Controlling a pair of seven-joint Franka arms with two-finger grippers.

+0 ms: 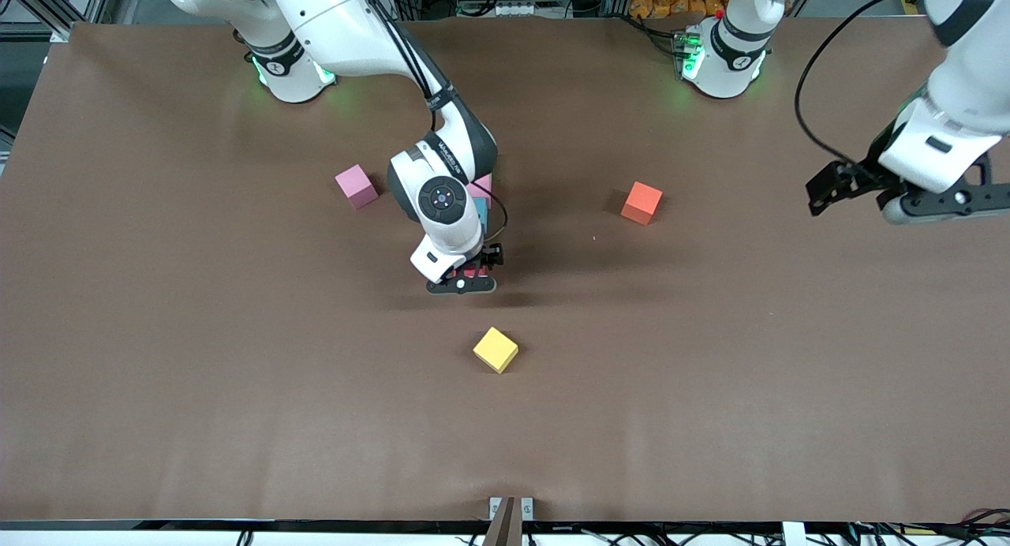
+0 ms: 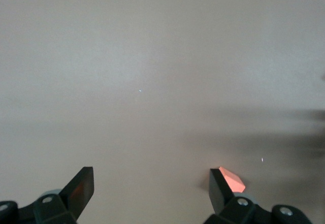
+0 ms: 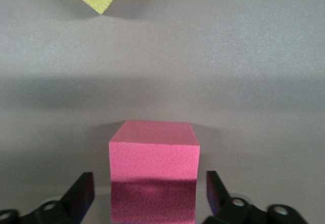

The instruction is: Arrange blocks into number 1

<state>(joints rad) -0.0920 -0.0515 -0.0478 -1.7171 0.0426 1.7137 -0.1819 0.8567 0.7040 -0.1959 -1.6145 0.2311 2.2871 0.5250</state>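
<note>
Matte, grainy foam-like pink block (image 3: 154, 170) on a smooth matte brown table (image 1: 237, 388).

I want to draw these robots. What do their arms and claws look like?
Both arms are glossy white with black joints and a green glow at their bases. A black cable loops along each. The right gripper and left gripper are black, each with two flat jaws.

Robotics lab: aluminium framing (image 1: 47, 1) and cables (image 1: 647, 536) around brown table (image 1: 197, 388).
</note>
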